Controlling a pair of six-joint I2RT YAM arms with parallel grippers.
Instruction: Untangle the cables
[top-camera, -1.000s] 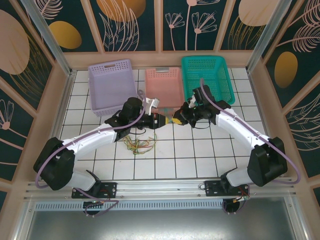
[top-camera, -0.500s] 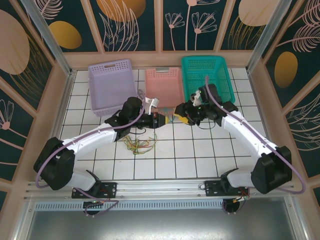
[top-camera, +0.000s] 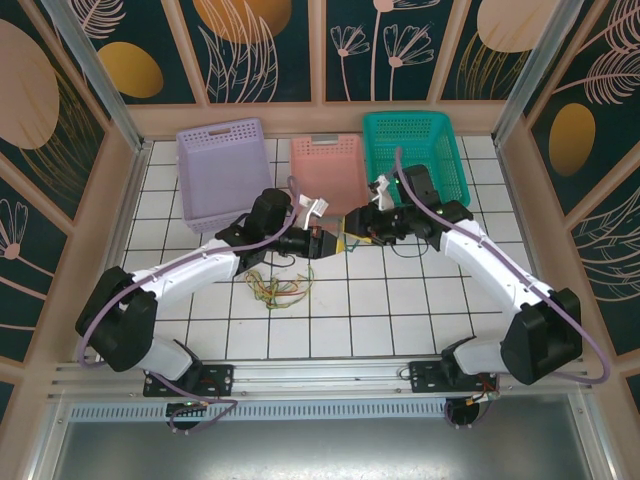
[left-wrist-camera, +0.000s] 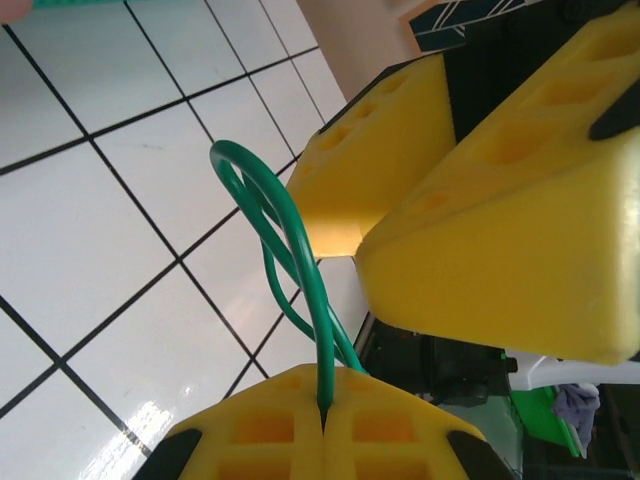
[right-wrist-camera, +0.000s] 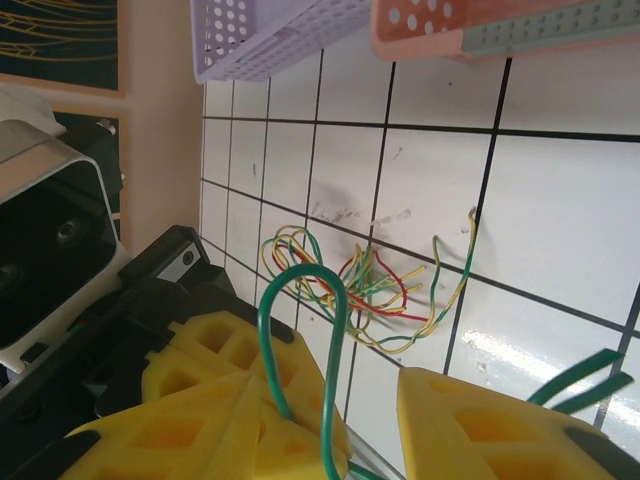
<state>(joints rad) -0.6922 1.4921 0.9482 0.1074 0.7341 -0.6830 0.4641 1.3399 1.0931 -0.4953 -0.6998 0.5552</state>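
Freeing one strand: left gripper jaws clench a green cable loop, right gripper jaws parted beside it, probably needing to close and pull; other cables tangled on table at seven o'clock.

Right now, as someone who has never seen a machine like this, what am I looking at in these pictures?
Two robot arms stand on a white tiled table. One picture looks down from above; the other two come from a camera on each wrist. A lilac basket, a pink basket and a teal basket stand at the back, and a tangle of thin cables lies in front. The left claw is shut on a green cable loop; the right claw is open, facing it closely.
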